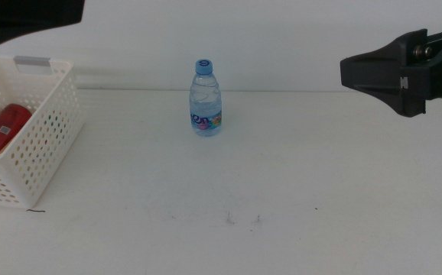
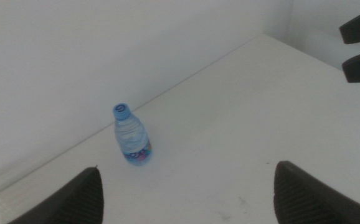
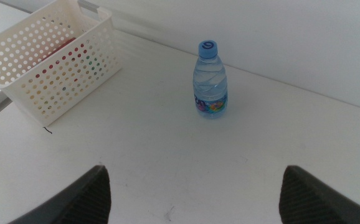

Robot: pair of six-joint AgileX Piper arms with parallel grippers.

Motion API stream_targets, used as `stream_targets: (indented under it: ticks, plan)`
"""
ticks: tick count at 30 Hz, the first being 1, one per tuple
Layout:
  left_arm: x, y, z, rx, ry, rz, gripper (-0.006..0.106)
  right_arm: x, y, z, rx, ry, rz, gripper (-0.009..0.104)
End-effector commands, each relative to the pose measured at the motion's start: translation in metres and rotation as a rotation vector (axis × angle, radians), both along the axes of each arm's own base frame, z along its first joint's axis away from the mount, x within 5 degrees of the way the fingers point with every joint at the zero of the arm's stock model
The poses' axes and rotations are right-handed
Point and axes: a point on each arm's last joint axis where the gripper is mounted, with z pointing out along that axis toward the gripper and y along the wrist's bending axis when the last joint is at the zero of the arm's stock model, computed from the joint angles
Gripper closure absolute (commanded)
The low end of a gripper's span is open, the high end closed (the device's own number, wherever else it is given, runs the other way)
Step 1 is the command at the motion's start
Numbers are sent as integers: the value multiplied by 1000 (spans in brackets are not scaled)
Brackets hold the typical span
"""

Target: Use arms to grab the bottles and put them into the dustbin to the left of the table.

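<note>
Main risk, imo: the water bottle (image 1: 206, 98) stands upright, tall and light, so a jaw clipping it on approach could tip it and send it rolling across the table (image 1: 282, 191). It's mid-table toward the back wall, well apart from the right gripper (image 1: 374, 75), raised at right. Both the right and left gripper (image 2: 186, 193) are spread wide w/ nothing held; the dustbin (image 1: 49, 145) at left already has the red can (image 1: 3, 130).

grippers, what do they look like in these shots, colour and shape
Both are plain matte black. The right gripper, seen in the middle view, is a chunky wedge that narrows toward its jaws, with two small metal screws on its side. In each wrist view the jaws are dark, rounded, tapering blocks, as on the left gripper. No cables show.
</note>
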Motion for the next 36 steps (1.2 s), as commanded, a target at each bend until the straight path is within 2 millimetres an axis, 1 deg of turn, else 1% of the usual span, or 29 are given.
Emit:
stream_targets:
  ticks: [1,4,6,8,10,11,13,14,15,16,19,22,25,29,32,36]
  plan:
    - [-1,2,3,0,-28,9,7,-1,-2,4,8,-16,-7,2]
    - [2,3,2,21,-36,24,7,-1,-2,4,8,-16,-7,2]
    - [8,-1,-6,24,-56,29,7,-1,-2,4,8,-16,-7,2]
    - [19,-11,-24,7,-88,18,7,-1,-2,4,8,-16,-7,2]
    - [32,-22,-49,-37,-178,3,7,-1,-2,4,8,-16,-7,2]
    - [38,-28,-68,-69,-232,-12,7,-1,-2,4,11,-14,-6,2]
    - [47,-40,-115,-151,-346,-51,7,-1,-2,4,13,-12,-6,2]
    - [51,-43,-136,-186,-385,-60,7,-1,-2,4,13,-12,-6,2]
    - [53,-45,-161,-243,-407,-61,7,-1,-2,4,14,-14,-6,2]
    - [54,-44,-185,-297,-407,-49,7,-1,-2,4,14,-14,-6,2]
    - [55,-38,-243,-379,-331,39,7,-1,-2,4,14,-14,-6,2]
    - [57,-30,-279,-367,-242,135,7,-1,-2,4,14,-14,-6,2]
    - [63,-30,-296,-328,-191,190,7,-1,-2,4,14,-14,-6,2]
    - [77,-33,-306,-309,-192,216,7,-1,-2,4,14,-14,-6,2]
    - [100,-37,-311,-284,-205,243,7,-1,-2,4,14,-14,-6,2]
    - [139,-46,-324,-303,-156,216,7,-1,-2,4,14,-14,-6,2]
